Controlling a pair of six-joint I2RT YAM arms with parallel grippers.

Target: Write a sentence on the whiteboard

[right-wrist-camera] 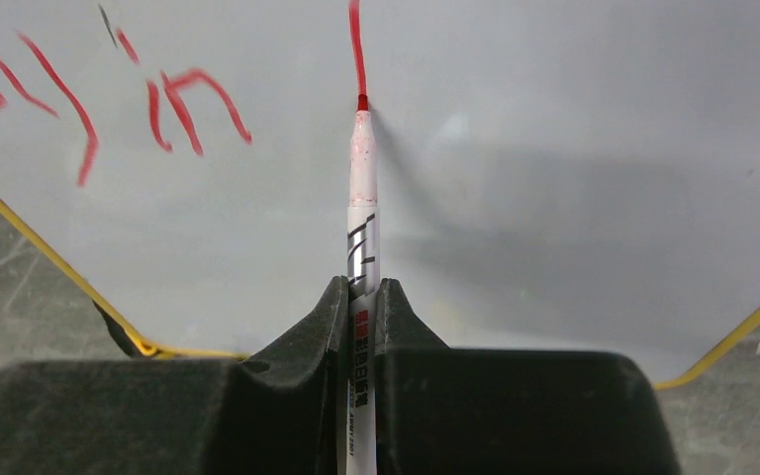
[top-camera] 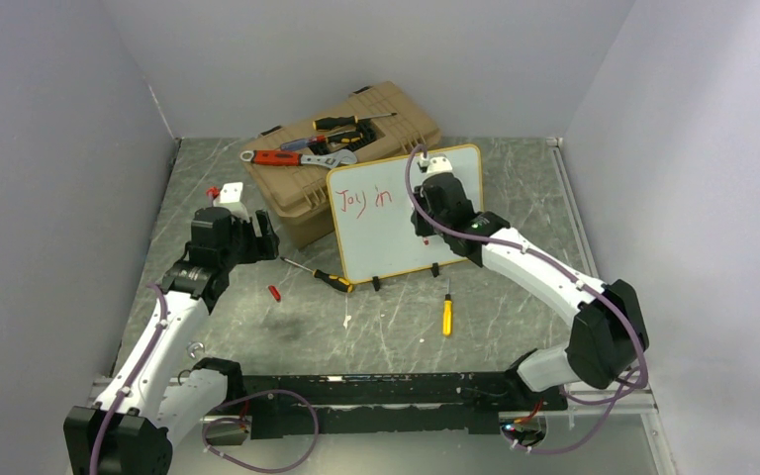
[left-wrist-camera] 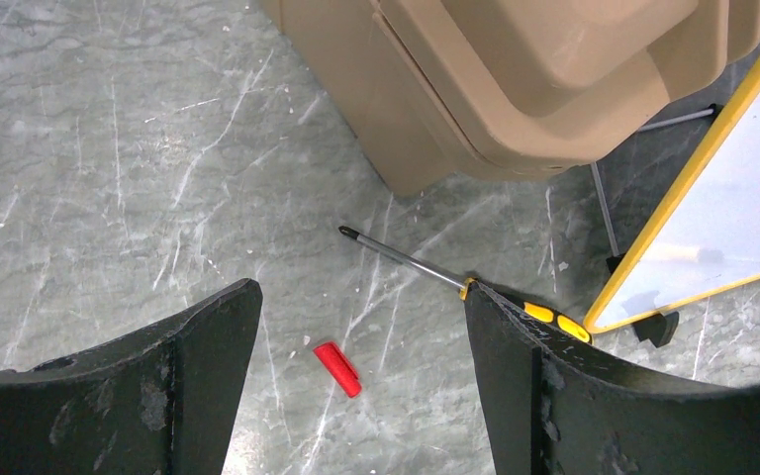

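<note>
Right claw point(right-wrist-camera: 361, 297): pressed together on the marker point(right-wrist-camera: 362, 188), which is pinched by its barrel with the tip held out ahead of the fingers.
Marker: the tip is laid against the whiteboard point(right-wrist-camera: 574, 139) straight ahead of the right claw, at the foot of a red stroke.
Whiteboard: propped upright on black clip feet, just in front of the toolbox point(top-camera: 341, 148). It is judged light and easily tipped or slid, so only gentle pressure is advised.
Sentence point(top-camera: 367, 197): "Joy in" is read in red, to the left of the right claw's tip; the remainder is not yet written.
Hold points: the marker is judged thin, stiff and smooth, and best taken mid-barrel. The board is best steadied by its yellow frame.
Left claw point(left-wrist-camera: 361, 292): spread wide, with nothing held.
Below left claw: a red cap point(left-wrist-camera: 337, 369) is seen between the fingers, and a screwdriver point(left-wrist-camera: 455, 282) lies on the whiteboard side.
</note>
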